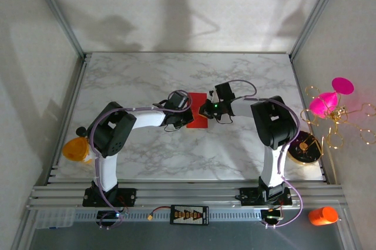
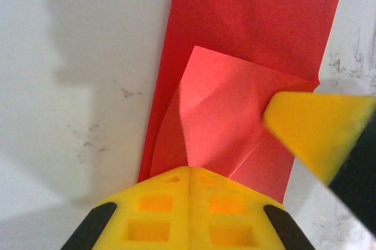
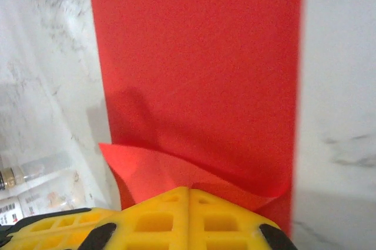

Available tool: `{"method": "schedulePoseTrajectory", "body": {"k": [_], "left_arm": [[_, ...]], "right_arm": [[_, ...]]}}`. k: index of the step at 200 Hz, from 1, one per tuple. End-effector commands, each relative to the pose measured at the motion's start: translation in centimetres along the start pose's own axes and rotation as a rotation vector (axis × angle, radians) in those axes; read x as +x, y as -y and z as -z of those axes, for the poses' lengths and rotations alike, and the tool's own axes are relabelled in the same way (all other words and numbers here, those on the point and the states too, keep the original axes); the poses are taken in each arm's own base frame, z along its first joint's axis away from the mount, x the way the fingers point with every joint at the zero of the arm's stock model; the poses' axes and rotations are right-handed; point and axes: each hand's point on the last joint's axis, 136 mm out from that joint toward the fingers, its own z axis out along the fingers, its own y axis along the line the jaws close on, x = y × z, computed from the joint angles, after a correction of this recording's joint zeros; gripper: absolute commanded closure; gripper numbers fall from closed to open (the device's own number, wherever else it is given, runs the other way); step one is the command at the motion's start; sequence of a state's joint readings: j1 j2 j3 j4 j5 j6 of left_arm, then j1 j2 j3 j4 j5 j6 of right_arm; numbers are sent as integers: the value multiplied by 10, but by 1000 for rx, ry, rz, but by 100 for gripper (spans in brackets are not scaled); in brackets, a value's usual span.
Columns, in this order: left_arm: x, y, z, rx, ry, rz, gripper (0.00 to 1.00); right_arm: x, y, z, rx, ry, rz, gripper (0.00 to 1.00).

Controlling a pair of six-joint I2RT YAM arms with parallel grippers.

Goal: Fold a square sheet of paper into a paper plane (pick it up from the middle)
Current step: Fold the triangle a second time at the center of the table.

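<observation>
1 square sheet of paper (image 1: pixel 197 115), red, flap folded, on table (image 1: pixel 141 80); left gripper (image 2: pixel 189 175), right gripper (image 3: pixel 189 191): jaws pressed together at flap.

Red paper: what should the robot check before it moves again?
1. Left end effector shut on the lifted flap of the red paper: ok.
2. Right end effector shut on the same flap: ok.
3. Rest of the paper lying flat on the table: ok.
4. Flap smooth: not ok, it buckles near the left fingertips.
5. Fold edges lined up: cannot tell.
</observation>
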State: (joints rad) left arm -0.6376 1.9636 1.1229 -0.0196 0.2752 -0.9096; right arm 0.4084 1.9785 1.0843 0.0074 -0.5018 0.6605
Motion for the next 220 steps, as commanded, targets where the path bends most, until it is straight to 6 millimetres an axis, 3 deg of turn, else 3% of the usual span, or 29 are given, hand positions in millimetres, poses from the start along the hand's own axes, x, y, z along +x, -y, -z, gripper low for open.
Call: {"method": "schedulePoseTrajectory", "body": {"k": [1,26,54,75,110,143,173,198,220], "left_arm": [[21,-67,-8,-222,-60,19,100],[18,-63,-5,-213,-51,10,100],[15,-53,-4,-189,-51,-8,100],[13,-46,-4,-169,-51,-14,100],[11,-39,-4,-146,-55,-23,100],[10,-31,-2,-129,-58,-43,100],[7,-17,1,-94,-57,-70,100],[4,5,4,-30,-61,-106,100],[-2,37,13,83,-46,-129,97]], "right_arm": [[-23,49,6,140,69,-51,97],[-42,65,19,175,115,-112,96],[-56,27,41,108,171,-18,96],[-43,0,41,37,139,30,95],[-11,-17,13,-16,30,44,96],[-4,-10,-1,-2,0,24,96],[-2,12,-6,88,1,14,97],[5,32,-11,160,-17,-9,98],[11,43,-11,197,-31,-24,98]]}}
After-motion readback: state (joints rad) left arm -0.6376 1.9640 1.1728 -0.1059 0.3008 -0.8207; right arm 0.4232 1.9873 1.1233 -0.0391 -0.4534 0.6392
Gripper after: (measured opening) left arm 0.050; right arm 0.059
